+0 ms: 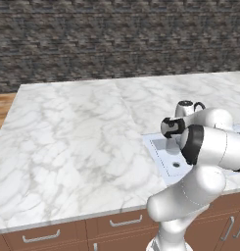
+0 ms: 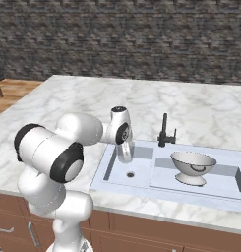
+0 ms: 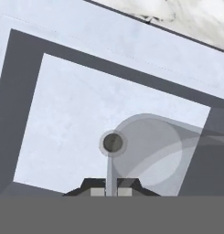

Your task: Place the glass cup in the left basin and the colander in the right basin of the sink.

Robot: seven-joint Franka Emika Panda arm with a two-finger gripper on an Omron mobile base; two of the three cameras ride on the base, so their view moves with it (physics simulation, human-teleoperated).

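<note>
One glass cup (image 2: 125, 152) clenched by gripper (image 3: 111, 191) (over left basin (image 2: 123, 173)); one colander (image 2: 193, 167).

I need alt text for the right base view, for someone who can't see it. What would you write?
A white robot arm's gripper holds a glass cup over the left basin of a pale sink. A colander sits in the right basin, beside a black faucet.

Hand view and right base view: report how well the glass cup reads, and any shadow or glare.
Hand view: glass cup is see-through, its outline sharp, the left basin floor and drain showing through it; basin walls dark, no glare. Right base view: cup is faint and small under the claw; colander is crisp, shaded inside.
</note>
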